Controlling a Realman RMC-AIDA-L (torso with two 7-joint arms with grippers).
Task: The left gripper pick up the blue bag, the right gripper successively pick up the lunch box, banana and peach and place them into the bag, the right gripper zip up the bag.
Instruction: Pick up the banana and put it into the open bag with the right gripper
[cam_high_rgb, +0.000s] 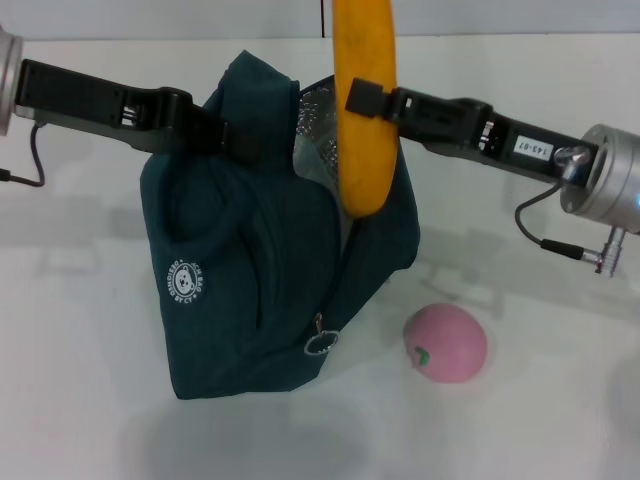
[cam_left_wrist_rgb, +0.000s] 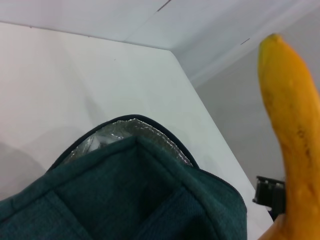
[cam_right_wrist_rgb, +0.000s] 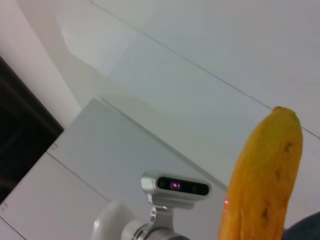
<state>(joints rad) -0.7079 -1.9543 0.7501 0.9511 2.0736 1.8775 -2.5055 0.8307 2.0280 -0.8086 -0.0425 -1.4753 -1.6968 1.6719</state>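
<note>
The blue bag (cam_high_rgb: 270, 270) stands on the white table, its top held up by my left gripper (cam_high_rgb: 228, 132), which is shut on the bag's upper edge. Its foil-lined mouth (cam_high_rgb: 318, 130) is open; the lining (cam_left_wrist_rgb: 135, 134) also shows in the left wrist view. My right gripper (cam_high_rgb: 362, 98) is shut on the banana (cam_high_rgb: 364, 100), which hangs upright over the bag's mouth with its lower end just above the opening. The banana (cam_left_wrist_rgb: 292, 145) appears in the left wrist view and the banana (cam_right_wrist_rgb: 262, 185) in the right wrist view. The peach (cam_high_rgb: 445, 343) lies on the table right of the bag. The lunch box is out of view.
The bag's ring zip-pull (cam_high_rgb: 319, 343) hangs at its lower front. The white table (cam_high_rgb: 560, 420) spreads around the bag. The robot's left wrist camera (cam_right_wrist_rgb: 175, 186) shows in the right wrist view.
</note>
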